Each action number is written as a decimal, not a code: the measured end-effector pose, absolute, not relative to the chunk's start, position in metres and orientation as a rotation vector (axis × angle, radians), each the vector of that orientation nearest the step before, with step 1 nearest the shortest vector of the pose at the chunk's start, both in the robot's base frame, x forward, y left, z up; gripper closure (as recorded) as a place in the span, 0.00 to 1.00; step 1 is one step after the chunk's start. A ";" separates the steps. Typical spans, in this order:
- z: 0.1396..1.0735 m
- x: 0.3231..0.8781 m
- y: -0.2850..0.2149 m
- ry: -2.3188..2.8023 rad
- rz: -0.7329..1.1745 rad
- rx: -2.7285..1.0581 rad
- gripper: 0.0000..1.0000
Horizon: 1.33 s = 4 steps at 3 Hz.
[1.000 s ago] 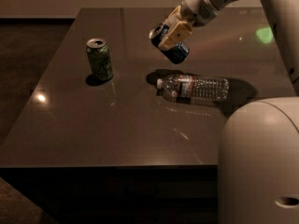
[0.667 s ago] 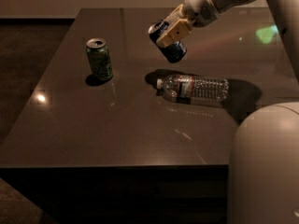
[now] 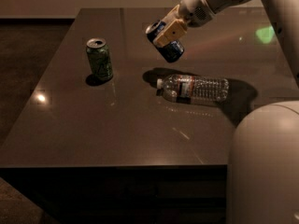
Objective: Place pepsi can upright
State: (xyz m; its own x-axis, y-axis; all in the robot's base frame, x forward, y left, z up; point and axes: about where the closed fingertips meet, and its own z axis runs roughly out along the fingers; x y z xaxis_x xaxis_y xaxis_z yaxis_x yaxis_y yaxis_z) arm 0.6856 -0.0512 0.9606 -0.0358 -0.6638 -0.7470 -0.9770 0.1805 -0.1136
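Note:
The dark blue pepsi can is held tilted in the air above the dark table, its silver top pointing up-left. My gripper is shut on the pepsi can, with a cream finger across its side. It hangs above the cap end of the clear bottle, right of the green can.
A green can stands upright at the left of the table. A clear plastic bottle lies on its side just below the gripper. My white base fills the lower right. The table's front edge runs across the bottom.
The gripper with the pepsi can has moved slightly left and up. The green can and the bottle have not moved.

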 end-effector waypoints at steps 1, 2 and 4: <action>0.961 0.700 -0.059 1.785 0.535 -1.440 1.00; 0.964 0.724 -0.071 1.709 0.497 -1.273 1.00; 0.962 0.751 -0.084 1.599 0.532 -1.084 1.00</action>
State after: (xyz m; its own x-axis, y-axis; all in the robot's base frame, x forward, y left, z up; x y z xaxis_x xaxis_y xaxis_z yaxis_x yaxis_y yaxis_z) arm 0.7511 -0.0841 0.9620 -0.0038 -0.3716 -0.9284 -0.8538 0.4845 -0.1905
